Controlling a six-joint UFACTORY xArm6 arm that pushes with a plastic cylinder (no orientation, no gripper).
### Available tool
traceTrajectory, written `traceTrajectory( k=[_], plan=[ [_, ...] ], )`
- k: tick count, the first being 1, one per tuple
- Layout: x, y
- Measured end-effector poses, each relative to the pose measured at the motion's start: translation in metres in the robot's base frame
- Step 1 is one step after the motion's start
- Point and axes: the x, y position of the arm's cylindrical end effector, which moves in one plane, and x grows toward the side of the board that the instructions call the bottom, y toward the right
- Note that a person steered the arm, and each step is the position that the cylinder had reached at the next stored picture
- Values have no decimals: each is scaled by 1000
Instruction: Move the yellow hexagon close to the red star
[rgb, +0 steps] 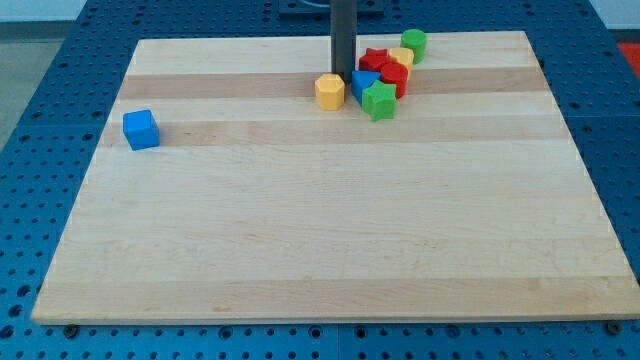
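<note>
Standing near the top edge of the pale wooden board (330, 230), with the dark rod's tip (343, 75) touching down just above the glossy yellow hexagon block (330, 91), gripping nothing. Sitting just right: blue triangular block (362, 82), green star block (380, 100), red star block (376, 60), red block (395, 76), yellow block (402, 56), green cylinder (414, 42). Resting far left, alone: blue cube (141, 129). Leaving wide bare wood below.
</note>
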Motion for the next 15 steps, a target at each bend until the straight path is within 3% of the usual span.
traceTrajectory(
  k=[5, 7, 15],
  plan=[
    [93, 24],
    [72, -40],
    [36, -29]
  ],
)
